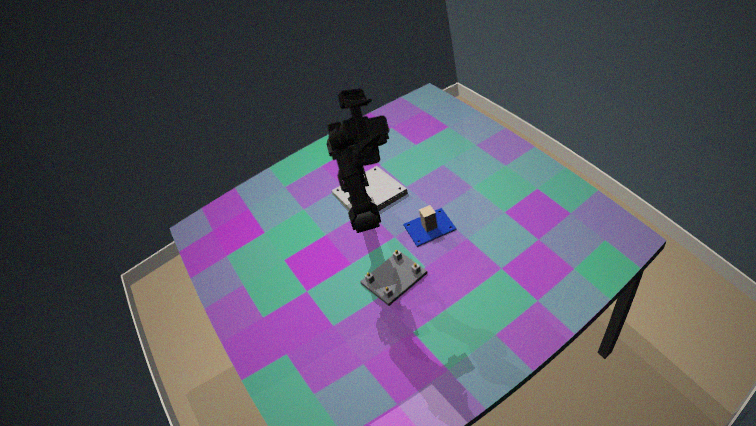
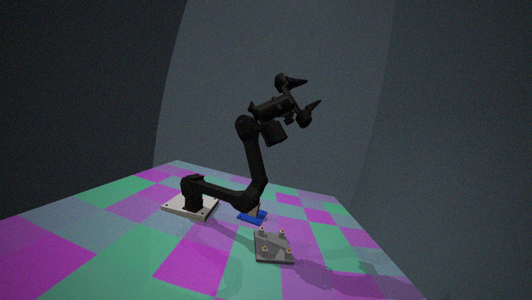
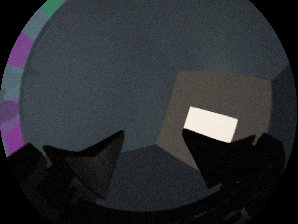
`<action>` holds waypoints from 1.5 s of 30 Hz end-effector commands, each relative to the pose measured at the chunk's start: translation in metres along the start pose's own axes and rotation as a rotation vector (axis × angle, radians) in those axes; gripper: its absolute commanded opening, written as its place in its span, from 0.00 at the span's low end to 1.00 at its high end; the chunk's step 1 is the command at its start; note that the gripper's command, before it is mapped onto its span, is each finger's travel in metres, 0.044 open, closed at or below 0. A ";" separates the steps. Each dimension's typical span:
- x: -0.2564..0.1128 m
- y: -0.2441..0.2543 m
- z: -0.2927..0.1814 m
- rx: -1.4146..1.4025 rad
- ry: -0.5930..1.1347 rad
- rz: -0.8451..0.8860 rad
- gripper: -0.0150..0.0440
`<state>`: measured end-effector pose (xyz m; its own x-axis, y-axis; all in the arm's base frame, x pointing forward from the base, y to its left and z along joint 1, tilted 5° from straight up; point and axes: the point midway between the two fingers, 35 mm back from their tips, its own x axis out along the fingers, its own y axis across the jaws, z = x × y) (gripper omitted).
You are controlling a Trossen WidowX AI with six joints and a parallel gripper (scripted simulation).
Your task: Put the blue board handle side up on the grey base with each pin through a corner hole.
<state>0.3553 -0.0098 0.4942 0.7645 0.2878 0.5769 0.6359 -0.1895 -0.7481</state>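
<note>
lifting the board off the table beside the base may fail — the spread, unladen hand points well away, and an off-centre grip on its handle could tilt it, so holes miss pins.

Patchwork table — blue board, grey base, pale mounting plate on top.

Three views, one table

From up high I look steeply down across the table; lower, the exterior view looks along it, both taking in board and base; the close wrist view faces past the fingertips toward walls.
</note>
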 end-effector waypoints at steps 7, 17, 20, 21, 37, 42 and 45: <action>-0.021 -0.061 -0.030 -0.214 0.095 -0.122 1.00; -0.081 -0.192 -0.054 -0.716 0.316 -0.384 1.00; -0.103 -0.235 -0.043 -0.903 0.379 -0.474 1.00; -0.110 -0.248 -0.037 -0.965 0.396 -0.503 1.00; -0.170 -0.339 0.164 -1.960 0.424 -0.953 1.00; -0.166 -0.314 0.238 -2.247 0.312 -1.108 1.00; -0.161 -0.285 0.279 -2.408 0.201 -1.211 1.00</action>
<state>0.0043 0.2287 0.5503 0.1247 0.8709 0.4754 -0.3960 -0.3956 0.8286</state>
